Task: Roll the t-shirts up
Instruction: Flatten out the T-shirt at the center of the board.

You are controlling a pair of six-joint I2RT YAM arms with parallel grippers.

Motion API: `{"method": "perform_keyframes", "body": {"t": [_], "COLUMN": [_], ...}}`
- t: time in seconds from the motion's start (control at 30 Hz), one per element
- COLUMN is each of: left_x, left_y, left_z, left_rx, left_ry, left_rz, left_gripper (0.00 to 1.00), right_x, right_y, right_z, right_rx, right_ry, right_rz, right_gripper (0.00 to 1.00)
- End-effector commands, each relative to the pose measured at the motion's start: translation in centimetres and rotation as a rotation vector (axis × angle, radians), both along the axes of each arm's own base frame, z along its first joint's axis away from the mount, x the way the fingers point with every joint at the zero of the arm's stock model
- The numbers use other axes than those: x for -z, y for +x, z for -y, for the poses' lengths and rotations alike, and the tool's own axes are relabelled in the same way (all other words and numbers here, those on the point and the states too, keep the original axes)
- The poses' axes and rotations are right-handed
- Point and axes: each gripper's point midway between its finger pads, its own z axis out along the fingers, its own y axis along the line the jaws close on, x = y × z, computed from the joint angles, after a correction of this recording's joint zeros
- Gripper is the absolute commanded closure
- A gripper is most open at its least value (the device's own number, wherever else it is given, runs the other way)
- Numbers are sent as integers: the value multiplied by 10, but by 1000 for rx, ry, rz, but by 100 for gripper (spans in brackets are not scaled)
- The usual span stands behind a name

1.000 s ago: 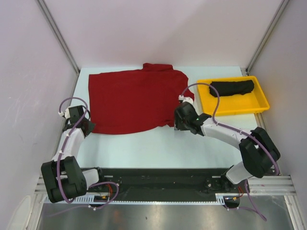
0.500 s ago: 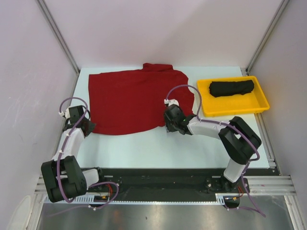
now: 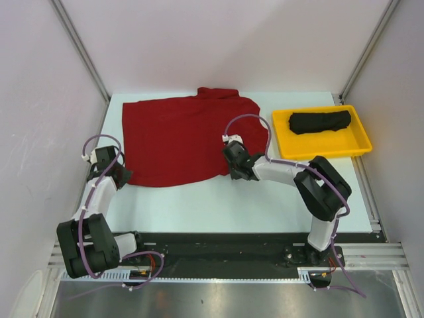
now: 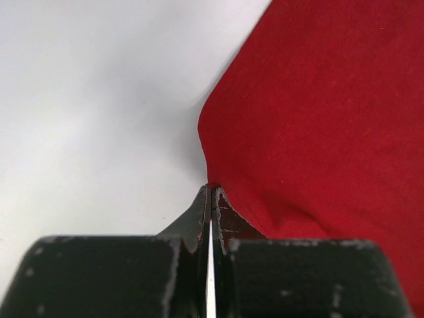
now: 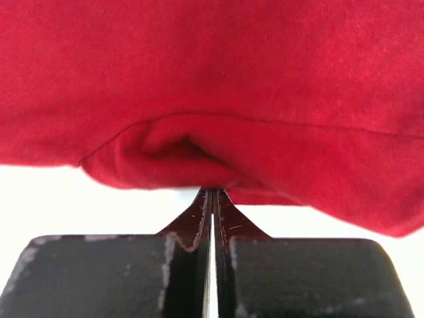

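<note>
The deep red t-shirt (image 3: 182, 136) lies spread flat on the white table, collar at the right side. My left gripper (image 3: 125, 178) is shut on its near left corner, where the cloth (image 4: 318, 119) meets the closed tips (image 4: 211, 191). My right gripper (image 3: 232, 173) is shut on the near edge toward the right. There the red fabric (image 5: 218, 79) bunches into a small raised fold just above the closed tips (image 5: 212, 192). The black t-shirt (image 3: 320, 121) lies rolled up in the tray, away from both grippers.
A shallow yellow tray (image 3: 298, 147) stands at the right, close behind my right forearm. Bare white table (image 3: 199, 202) runs between the shirt's near edge and the arm bases. Pale walls with metal posts close in the left, right and far sides.
My right gripper has slid left along the near edge and closed on it, having stood open before. The left gripper has kept its place and stayed shut.
</note>
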Motion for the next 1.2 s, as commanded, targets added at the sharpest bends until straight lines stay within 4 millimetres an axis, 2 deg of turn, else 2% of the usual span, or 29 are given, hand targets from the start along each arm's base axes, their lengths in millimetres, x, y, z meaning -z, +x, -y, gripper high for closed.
{"method": "perform_keyframes", "body": {"t": [0.0,0.1,0.17,0.2,0.27,0.4,0.43,0.5,0.53,0.57,0.6,0.63,0.67,0.73,0.77,0.8,0.87,0.9,0.93,1.07,1.17], "left_x": [-15,-14,-10,-9,-7,-7,-9,-9,-11,-12,-11,-11,-11,-11,-10,-11,-10,-9,-9,-7,-4], "left_y": [13,11,9,9,7,7,7,6,7,7,6,6,6,5,6,5,5,4,4,3,1], "left_z": [-5,-4,-3,-2,0,1,1,1,1,1,0,1,1,2,2,2,3,3,3,5,5], "left_rx": [17,26,27,28,32,36,35,40,43,44,40,42,39,37,37,32,31,25,23,20,18], "left_ry": [19,18,14,13,5,-2,1,2,3,5,7,4,3,-2,-2,-3,-9,-12,-12,-21,-23], "left_rz": [42,43,40,40,34,35,42,38,42,44,42,40,41,41,41,44,46,48,51,57,48], "left_gripper": [100,100,100,100,100,100,99,96,92,90,88,87,87,86,86,85,85,85,85,85,85], "right_x": [-62,-89,-94,-94,-91,-74,-69,-68,-80,-78,-85,-88,-103,-93,-102,-84,-75,-79,-60,-49,-42], "right_y": [-13,-37,-50,-61,-67,-71,-69,-61,-59,-58,-50,-49,-49,-50,-52,-62,-71,-72,-83,-91,-88], "right_z": [-7,-17,-27,-38,-48,-57,-55,-45,-40,-30,-17,-8,0,29,36,48,59,61,70,72,73], "right_rx": [-28,-67,-95,-119,-133,-140,-127,-92,-81,-50,-1,26,61,151,173,224,276,315,337,371,400], "right_ry": [47,104,151,195,223,229,220,212,227,213,208,209,244,217,250,250,281,331,314,321,279], "right_rz": [-18,-80,-122,-166,-195,-269,-275,-271,-241,-227,-179,-165,-131,-114,-88,-116,-124,-101,-126,-97,-60], "right_gripper": [100,100,100,100,100,100,90,79,66,60,53,47,46,46,46,46,46,45,46,46,46]}}
